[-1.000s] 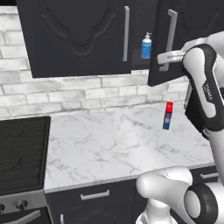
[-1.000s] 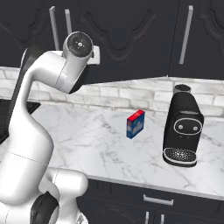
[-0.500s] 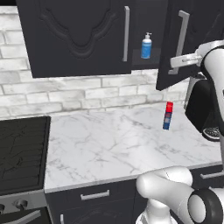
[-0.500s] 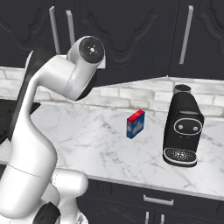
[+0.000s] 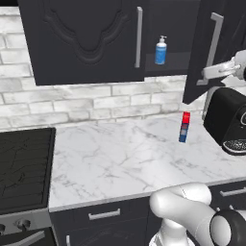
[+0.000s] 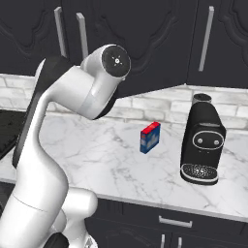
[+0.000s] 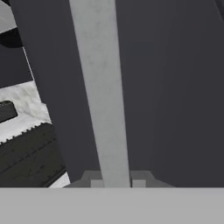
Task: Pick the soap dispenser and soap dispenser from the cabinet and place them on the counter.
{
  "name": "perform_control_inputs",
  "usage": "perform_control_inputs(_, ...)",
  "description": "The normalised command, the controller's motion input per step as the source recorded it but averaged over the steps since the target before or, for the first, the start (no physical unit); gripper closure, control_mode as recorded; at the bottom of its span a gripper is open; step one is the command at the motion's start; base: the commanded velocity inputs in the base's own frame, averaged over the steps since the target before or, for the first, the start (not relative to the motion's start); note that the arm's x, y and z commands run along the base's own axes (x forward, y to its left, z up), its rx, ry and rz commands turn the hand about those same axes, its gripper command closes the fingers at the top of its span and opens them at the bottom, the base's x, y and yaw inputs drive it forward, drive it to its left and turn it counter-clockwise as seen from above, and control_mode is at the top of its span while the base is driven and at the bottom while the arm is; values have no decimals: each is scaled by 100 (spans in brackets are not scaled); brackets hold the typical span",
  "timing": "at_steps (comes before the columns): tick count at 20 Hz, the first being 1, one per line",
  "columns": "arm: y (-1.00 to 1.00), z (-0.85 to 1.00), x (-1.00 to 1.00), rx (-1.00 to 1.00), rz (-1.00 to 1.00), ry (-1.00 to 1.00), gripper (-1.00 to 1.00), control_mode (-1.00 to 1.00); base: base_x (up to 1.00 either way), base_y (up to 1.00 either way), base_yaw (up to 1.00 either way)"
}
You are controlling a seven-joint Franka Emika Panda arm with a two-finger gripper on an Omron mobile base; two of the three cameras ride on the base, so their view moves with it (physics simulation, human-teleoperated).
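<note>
A small bright-blue soap dispenser [image 5: 161,50] with a white pump stands upright on the shelf inside the dark cabinet [image 5: 86,38], seen through the gap beside the right door [image 5: 198,53]. That door is swung partly open. My gripper [image 5: 208,73] is shut on its long silver bar handle [image 5: 215,43], to the right of the dispenser and apart from it. In the hand view the handle [image 7: 103,96] runs up from between my gripper's [image 7: 114,181] fingertips. The white marble counter [image 5: 120,158] lies below.
A small red-topped blue box [image 5: 184,127] stands on the counter [image 6: 97,155] near the wall. A black coffee machine [image 5: 229,120] sits at the right, below the open door. The black stovetop [image 5: 24,163] borders the counter on the left.
The right cabinet door has swung further open to the right, my gripper moving with its handle. The coffee machine behind it has come into sight.
</note>
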Motion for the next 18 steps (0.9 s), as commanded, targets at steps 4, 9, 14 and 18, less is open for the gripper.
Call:
perform_control_inputs(4, -26, 0, -37, -1, 4, 0, 100, -100, 0, 0, 0)
perform_control_inputs(9, -27, 0, -38, -1, 4, 0, 100, -100, 0, 0, 0)
perform_control_inputs(14, -31, 0, -34, 0, 5, 0, 100, -100, 0, 0, 0)
perform_control_inputs(18, -34, 0, -33, 0, 5, 0, 100, -100, 0, 0, 0)
